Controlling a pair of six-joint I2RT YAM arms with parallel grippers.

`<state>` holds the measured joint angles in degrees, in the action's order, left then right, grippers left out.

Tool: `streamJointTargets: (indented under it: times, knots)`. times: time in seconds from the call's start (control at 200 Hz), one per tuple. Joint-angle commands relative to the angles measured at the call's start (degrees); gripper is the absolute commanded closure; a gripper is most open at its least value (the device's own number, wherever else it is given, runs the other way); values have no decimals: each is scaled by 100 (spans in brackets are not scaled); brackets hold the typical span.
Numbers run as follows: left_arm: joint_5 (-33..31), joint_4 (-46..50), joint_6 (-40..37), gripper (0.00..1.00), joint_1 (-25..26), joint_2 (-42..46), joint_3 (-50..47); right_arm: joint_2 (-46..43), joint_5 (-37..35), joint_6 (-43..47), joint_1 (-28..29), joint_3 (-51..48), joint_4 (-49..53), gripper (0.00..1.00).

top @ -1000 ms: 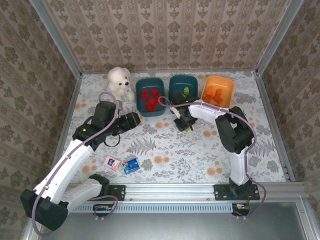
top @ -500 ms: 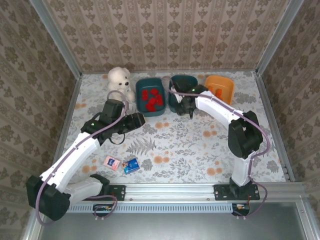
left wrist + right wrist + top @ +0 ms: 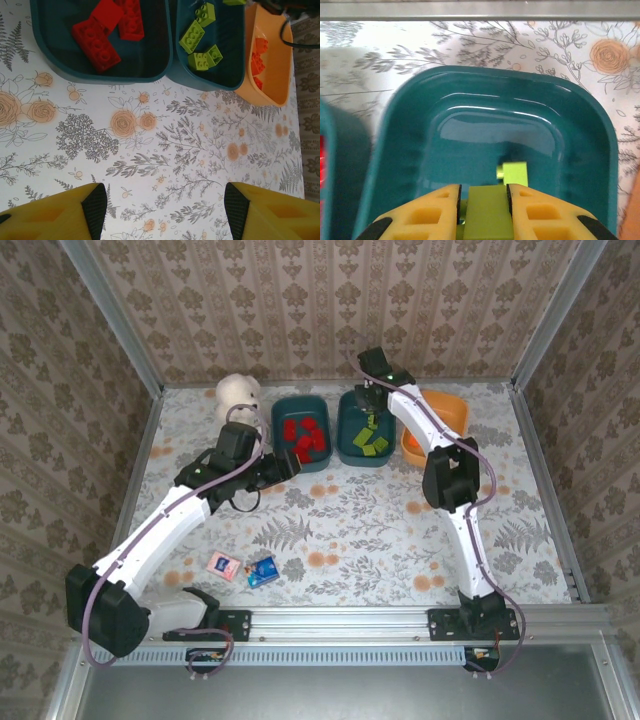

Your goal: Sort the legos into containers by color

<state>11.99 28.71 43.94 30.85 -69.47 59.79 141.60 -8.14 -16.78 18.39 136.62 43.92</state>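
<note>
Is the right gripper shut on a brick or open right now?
Shut on a light green brick: the right wrist view shows it clamped between the yellow fingers of the right gripper, over the middle teal tub.

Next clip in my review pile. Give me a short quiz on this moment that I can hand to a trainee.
1. True or false: the right gripper is shut on a green brick above the middle teal tub.
2. Which colour of bricks lies in the left teal tub? A red; B green; C orange.
3. Fill in the missing word: the left gripper hangs over the flowered table with its jaws ___ and nothing between them.

Key: 1 true; 2 A; 3 open.
</note>
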Motion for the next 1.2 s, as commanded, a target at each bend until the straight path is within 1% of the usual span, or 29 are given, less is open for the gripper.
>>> streamJointTargets:
  times: [0.0, 0.235, 0.51, 0.62, 0.72, 0.81, 0.945, 1.055, 1.12, 1.19, 1.195]
  knots:
    - [-138, 123, -114, 34, 44, 217, 120, 262, 453, -87, 111, 536, -7, 78]
    - [-290, 314, -89, 34, 1, 470, 47, 611, 529, -357, 136, 599, 16, 77]
    - [-331, 420, -79, 34, -18, 537, 66, 843, 665, -527, 152, 671, 63, 73]
    - [-355, 443, -83, 34, -34, 599, 47, 836, 719, -582, 138, 704, 206, 68]
    - [-334, 442, -79, 34, -53, 619, 44, 778, 778, -553, 138, 708, 292, 57]
    - [-321, 437, -88, 34, -83, 619, 57, 632, 788, -489, 138, 692, 319, 51]
    - [-314, 469, -114, 33, -135, 666, 43, 158, 812, -366, 141, 692, 259, 46]
    - [-335, 555, -106, 32, -273, 834, -38, -535, 773, -318, 139, 422, 138, 45]
    - [-415, 654, -90, 30, -372, 986, -106, -1260, 666, -276, 164, -318, -299, 44]
    - [-529, 795, -81, 23, -435, 1170, -178, -2308, 494, -270, 196, -1658, -1107, 41]
    - [-534, 808, -84, 22, -517, 1180, -183, -2372, 469, -276, 193, -1745, -1150, 40]
